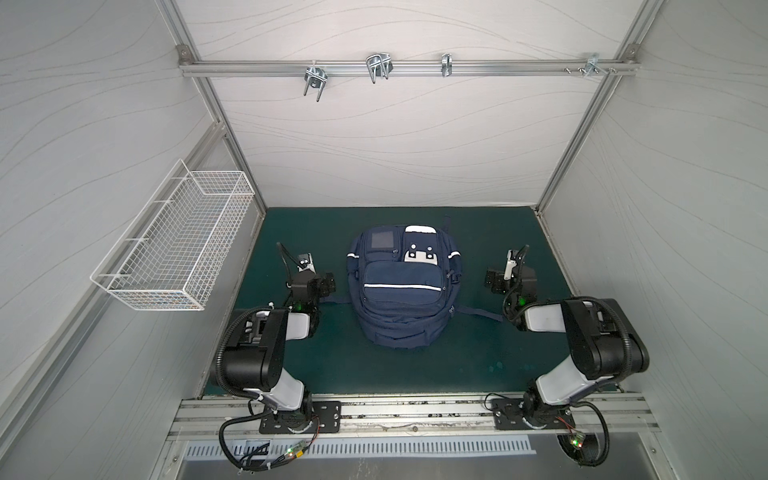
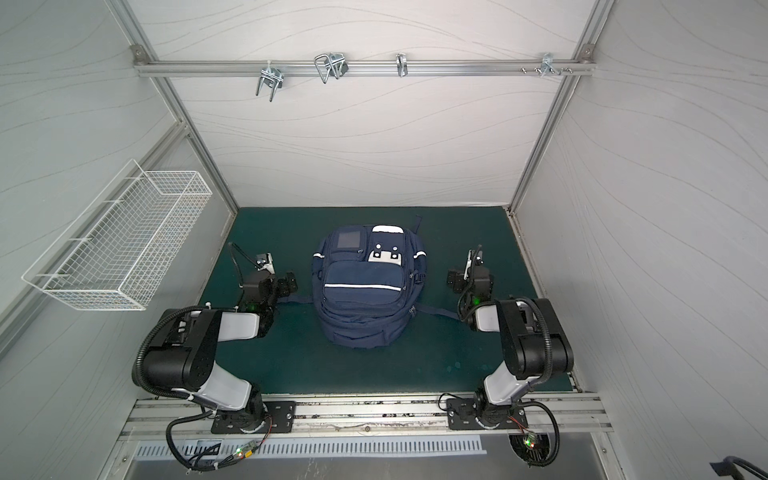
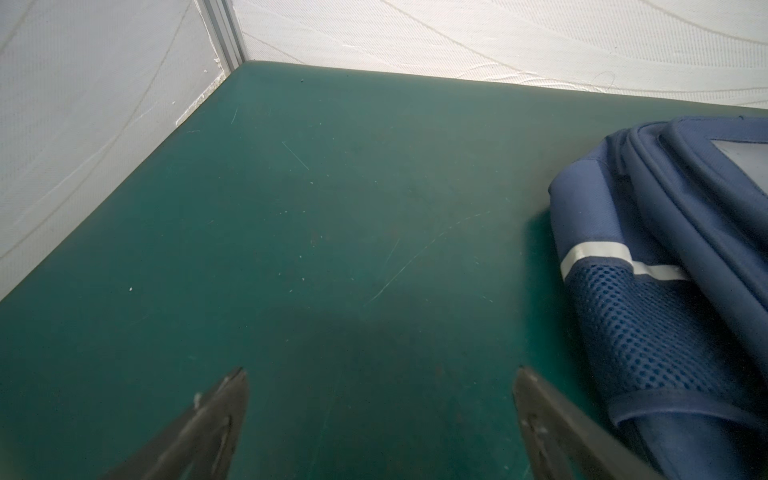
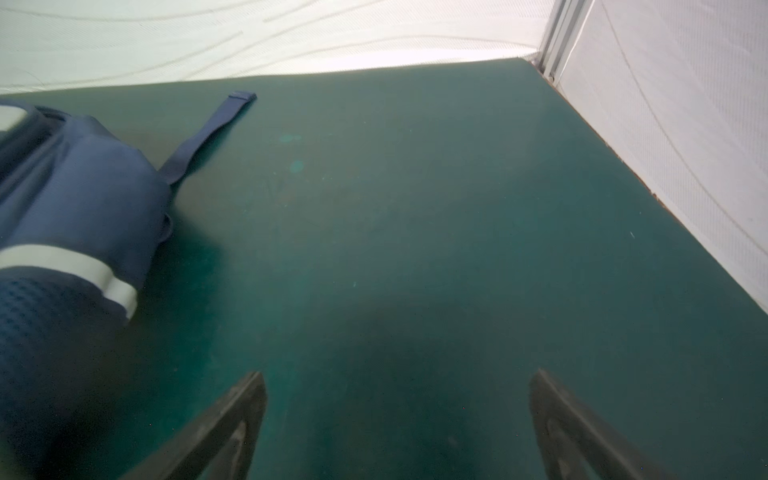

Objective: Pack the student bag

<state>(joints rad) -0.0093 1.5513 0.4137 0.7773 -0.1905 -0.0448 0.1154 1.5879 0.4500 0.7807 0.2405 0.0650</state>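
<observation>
On the green mat [image 1: 415,365], midway between the two arms, the student bag [image 1: 401,291] is laid flat with its front pockets upward and seemingly zipped. It is judged soft, bulky and floppy, best pinched at a zip pull or pocket edge. Beside it, the left gripper [image 3: 381,374] and right gripper [image 4: 399,374] are spread wide, empty and clear of the fabric.

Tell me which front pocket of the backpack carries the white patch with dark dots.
The small far-right pocket of the student bag; the pocket beside it bears a grey square, and the large near pocket only a white stripe.
</observation>
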